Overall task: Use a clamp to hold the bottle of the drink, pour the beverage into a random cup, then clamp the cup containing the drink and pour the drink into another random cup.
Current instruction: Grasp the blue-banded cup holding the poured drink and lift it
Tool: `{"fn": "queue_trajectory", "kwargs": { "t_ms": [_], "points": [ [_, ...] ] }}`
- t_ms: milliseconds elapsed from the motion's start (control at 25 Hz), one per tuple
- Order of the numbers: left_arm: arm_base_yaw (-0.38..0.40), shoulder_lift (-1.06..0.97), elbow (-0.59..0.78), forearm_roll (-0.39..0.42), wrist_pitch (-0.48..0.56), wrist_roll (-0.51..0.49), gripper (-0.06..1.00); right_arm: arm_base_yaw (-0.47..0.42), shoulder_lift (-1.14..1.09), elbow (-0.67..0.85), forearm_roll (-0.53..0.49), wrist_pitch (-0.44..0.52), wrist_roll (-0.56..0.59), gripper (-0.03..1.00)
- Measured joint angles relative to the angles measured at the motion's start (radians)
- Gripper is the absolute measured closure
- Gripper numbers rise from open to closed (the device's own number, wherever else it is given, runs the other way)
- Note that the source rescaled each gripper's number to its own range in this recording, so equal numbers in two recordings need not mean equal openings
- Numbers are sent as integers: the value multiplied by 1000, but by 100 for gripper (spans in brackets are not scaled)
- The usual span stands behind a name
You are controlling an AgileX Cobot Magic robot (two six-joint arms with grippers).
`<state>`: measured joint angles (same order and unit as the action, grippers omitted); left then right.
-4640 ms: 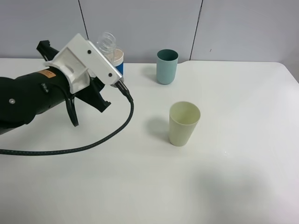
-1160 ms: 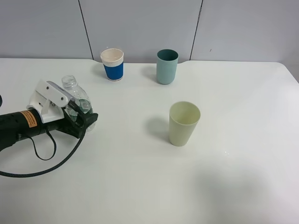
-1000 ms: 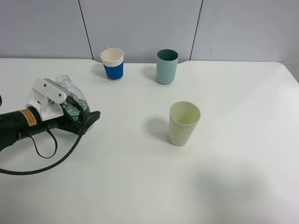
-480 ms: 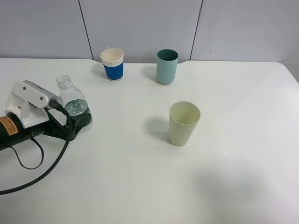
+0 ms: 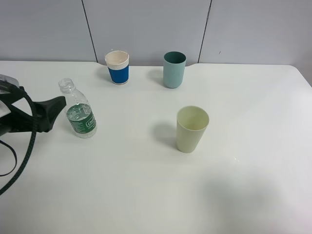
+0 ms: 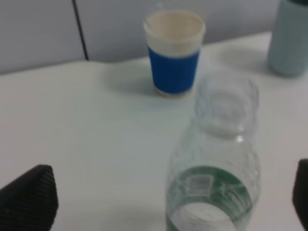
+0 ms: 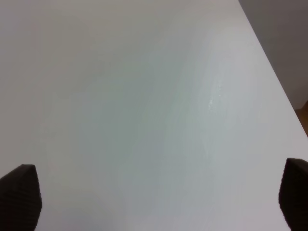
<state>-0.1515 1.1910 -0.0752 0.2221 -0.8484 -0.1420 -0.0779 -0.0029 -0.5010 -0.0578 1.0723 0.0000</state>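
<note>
Overview from the high camera: you have the left end effector (image 5: 52, 114) at the left edge of the worktop (image 5: 146, 190). Its jaws are spread and hold nothing, and its tips are just beside the bottle (image 5: 78, 111) but apart from it. The bottle stands upright and uncapped on the left part of the worktop, with its green label (image 5: 82, 122) low on the body. The blue-banded paper cup (image 5: 117, 67) and the teal tumbler (image 5: 174, 69) stand near the far edge, close to the grey wall panels (image 5: 146, 24) and well apart from each other. The pale yellow-green tumbler (image 5: 192, 129) stands alone near the middle, well apart from the bottle. You have open surface across the near half and along the right side, up to the rounded far-right corner.

Left wrist camera: the bottle stands ahead of the gap between the two black fingertips (image 6: 29, 197), touching neither. Beyond it you see the paper cup and the teal tumbler, which is cut off by the frame. The liquid level in the bottle cannot be read here.

Right wrist camera: the right end effector (image 7: 156, 195) has its jaws spread wide above open worktop, holding nothing. The worktop edge runs along one side, with a darker area beyond it.
</note>
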Motion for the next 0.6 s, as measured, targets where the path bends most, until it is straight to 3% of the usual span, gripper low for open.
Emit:
{"fn": "queue_trajectory", "kwargs": {
  "t_ms": [320, 600],
  "points": [
    [0, -422, -97, -162, 486, -16, -4, 0, 0, 0, 0, 0, 0, -3],
    [0, -678, -353, -146, 974, 19, -4, 0, 0, 0, 0, 0, 0, -3]
  ]
}}
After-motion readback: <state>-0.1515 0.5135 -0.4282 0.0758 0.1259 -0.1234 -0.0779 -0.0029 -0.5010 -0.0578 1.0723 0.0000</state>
